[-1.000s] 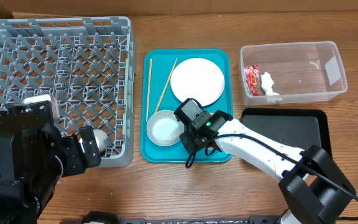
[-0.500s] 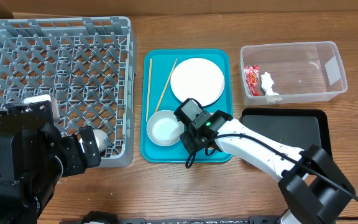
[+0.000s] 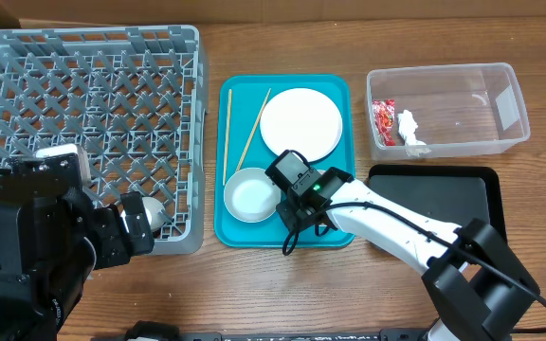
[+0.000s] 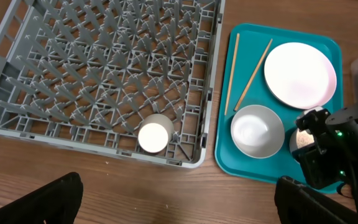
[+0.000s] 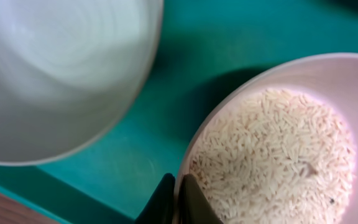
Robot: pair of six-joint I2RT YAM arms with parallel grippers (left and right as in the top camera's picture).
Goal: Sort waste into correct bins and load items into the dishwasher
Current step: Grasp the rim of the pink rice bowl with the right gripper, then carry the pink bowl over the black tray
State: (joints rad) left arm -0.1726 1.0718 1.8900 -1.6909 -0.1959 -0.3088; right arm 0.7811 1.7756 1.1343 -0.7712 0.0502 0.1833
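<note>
Rice grains (image 5: 272, 155) fill the shallow bowl (image 5: 347, 81), which sits on the teal serving tray (image 3: 330, 85) just beside a white bowl (image 3: 251, 194). The tray also carries a large white plate (image 3: 300, 123) and two chopsticks (image 3: 227, 133). Right hand (image 5: 178, 186): fingers closed to a narrow gap, pinching the shallow bowl's rim. Left hand (image 4: 176, 182): fingers spread wide, holding nothing, above the table (image 4: 135, 193) beside the grey dish rack (image 4: 104, 68). Rack contents: one small white cup (image 4: 155, 137) near a corner. Clear tub (image 3: 472, 114) contents: a red snack wrapper (image 3: 384, 121) and a white tissue (image 3: 410, 128), side by side. The black tray (image 3: 434, 194) lies just beside the tub. Against the earlier overhead frames, all objects and both hands occupy the same positions.
</note>
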